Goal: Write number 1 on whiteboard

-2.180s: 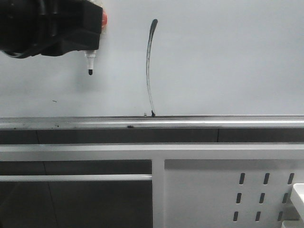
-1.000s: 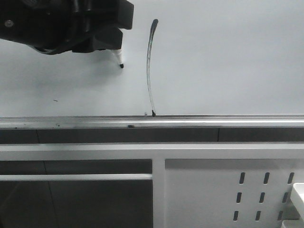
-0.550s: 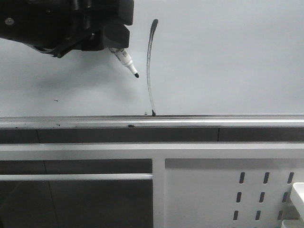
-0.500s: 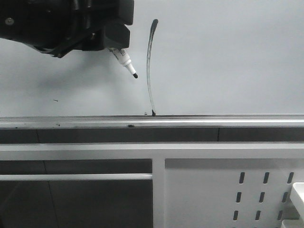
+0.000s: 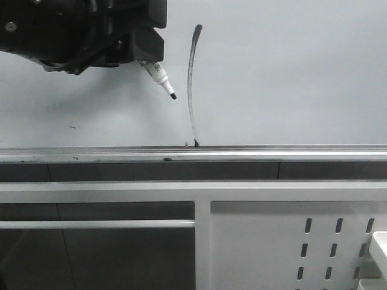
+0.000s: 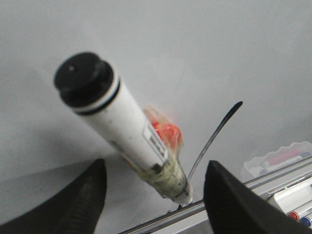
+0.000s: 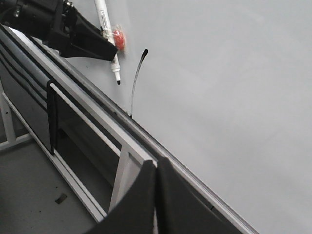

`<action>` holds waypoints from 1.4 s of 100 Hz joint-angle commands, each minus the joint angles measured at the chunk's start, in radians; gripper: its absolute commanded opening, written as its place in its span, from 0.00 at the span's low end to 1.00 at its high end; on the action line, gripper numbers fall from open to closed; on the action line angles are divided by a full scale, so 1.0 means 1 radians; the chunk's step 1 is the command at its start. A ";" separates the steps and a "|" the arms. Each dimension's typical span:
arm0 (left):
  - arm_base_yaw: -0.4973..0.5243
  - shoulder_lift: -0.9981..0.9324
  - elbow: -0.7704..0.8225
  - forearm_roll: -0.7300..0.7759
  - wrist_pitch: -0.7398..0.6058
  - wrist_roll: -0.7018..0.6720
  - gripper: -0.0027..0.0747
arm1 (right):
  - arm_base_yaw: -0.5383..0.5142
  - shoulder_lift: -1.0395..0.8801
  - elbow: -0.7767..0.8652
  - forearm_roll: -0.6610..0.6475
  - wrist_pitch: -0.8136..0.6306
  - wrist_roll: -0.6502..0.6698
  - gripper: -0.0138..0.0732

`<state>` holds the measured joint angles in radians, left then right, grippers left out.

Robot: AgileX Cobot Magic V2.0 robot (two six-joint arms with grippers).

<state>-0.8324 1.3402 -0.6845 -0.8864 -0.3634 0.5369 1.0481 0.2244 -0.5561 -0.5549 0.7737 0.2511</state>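
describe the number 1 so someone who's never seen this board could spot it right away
Start at the big pale whiteboard and its silver rail along the lower edge. The number 1 rises from that rail, right of the marker pen in the left gripper. It is a tall, thin, slightly curved black stroke, thicker at the top, unlike the tiny speck farther left.

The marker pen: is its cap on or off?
Off. The marker pen shows a bare black tip pointing down at the whiteboard, short of the number 1. No cap is visible.
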 commanded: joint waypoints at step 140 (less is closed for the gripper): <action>0.025 -0.939 0.276 -0.008 0.219 0.079 0.01 | 0.001 0.011 -0.021 -0.064 -0.207 0.005 0.09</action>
<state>-0.8083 0.3941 -0.3820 -0.9060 -0.1127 0.6144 1.0481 0.2244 -0.5561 -0.5830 0.6373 0.2532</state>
